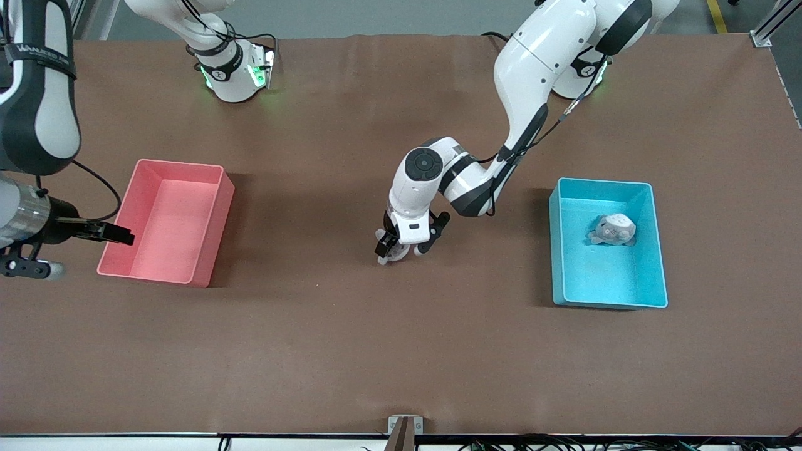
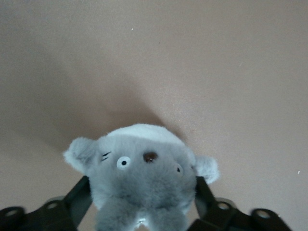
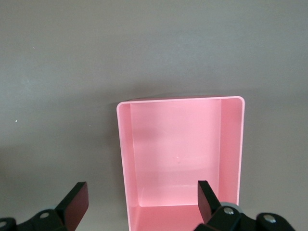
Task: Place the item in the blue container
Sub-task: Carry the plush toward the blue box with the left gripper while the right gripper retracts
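- The left gripper (image 1: 401, 249) is low at the desk (image 1: 401, 351), approx. mid-desk, between the pink bin (image 1: 166, 220) and the blue container (image 1: 606, 243).
- In the left wrist view a grey plush toy (image 2: 144, 178) sits between the two fingers (image 2: 77, 197), one finger at each side of its body. The fingers are spread wide and just at the fur; I cannot tell if they already squeeze it, so no sure grasp yet.
- The toy lies on the desk, face toward the wrist camera, ears sticking out past the fingers.
- The blue container stands well apart from the fingers, toward the left arm's end of the desk. It already holds another small grey plush (image 1: 613, 230), in the part farther from the front camera.
- The right gripper (image 3: 144, 204) is moving high at the pink bin, over its edge; fingers released, holding nothing.
- Step in hand, as I judge: close on the toy. To do it well:
  - Keep the body centred between the fingers, not an ear or a leg, because soft fur slips.
  - Close fully until the plush is compressed, then lift straight up before any sideways move.
  - Carry high enough to pass the container wall, and release over the free part, nearer the front camera.
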`<act>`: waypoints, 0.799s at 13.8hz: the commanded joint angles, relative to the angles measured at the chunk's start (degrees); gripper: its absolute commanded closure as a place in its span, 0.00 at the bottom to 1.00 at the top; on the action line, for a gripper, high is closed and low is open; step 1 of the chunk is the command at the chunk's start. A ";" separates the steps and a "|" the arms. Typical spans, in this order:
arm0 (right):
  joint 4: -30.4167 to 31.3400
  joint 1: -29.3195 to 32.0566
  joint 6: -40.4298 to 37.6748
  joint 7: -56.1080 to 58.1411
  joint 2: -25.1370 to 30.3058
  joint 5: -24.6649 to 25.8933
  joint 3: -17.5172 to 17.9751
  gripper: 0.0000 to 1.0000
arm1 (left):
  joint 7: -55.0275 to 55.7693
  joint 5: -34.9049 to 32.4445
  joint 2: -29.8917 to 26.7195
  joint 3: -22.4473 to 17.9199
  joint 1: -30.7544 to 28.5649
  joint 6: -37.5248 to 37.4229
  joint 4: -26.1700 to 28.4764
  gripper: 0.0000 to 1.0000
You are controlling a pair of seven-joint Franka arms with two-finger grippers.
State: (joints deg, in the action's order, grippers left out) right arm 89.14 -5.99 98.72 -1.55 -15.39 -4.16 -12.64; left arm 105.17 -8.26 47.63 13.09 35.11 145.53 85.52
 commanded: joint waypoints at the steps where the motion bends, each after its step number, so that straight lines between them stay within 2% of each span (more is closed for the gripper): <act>1: 0.86 4.31 -0.80 -0.12 2.55 2.92 5.33 0.00 | 1.44 -1.67 0.62 -1.48 0.74 0.11 -1.05 0.48; 3: -0.81 6.51 -3.17 -0.47 2.64 4.59 8.06 0.00 | 1.53 -1.67 0.45 -1.66 0.57 -0.16 -1.05 0.88; 4: -0.81 7.13 -3.44 -0.47 2.82 4.69 9.12 0.00 | 1.53 -1.67 0.27 -1.75 0.39 -0.16 -1.14 0.99; 8: -0.81 8.19 -4.40 -0.47 3.96 4.69 10.00 0.00 | 0.74 -3.86 -2.97 -2.54 -0.22 -3.31 -1.49 1.00; 11: -0.90 7.93 -4.67 0.05 4.32 4.69 10.01 0.00 | -5.65 -3.86 -8.67 -2.28 -4.16 -11.72 -1.32 1.00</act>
State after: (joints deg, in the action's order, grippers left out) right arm 87.45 0.78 94.68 -1.60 -12.69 -0.75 -4.15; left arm 102.92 -10.93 44.35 10.58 33.46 139.69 82.90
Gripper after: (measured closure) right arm 0.000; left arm 0.700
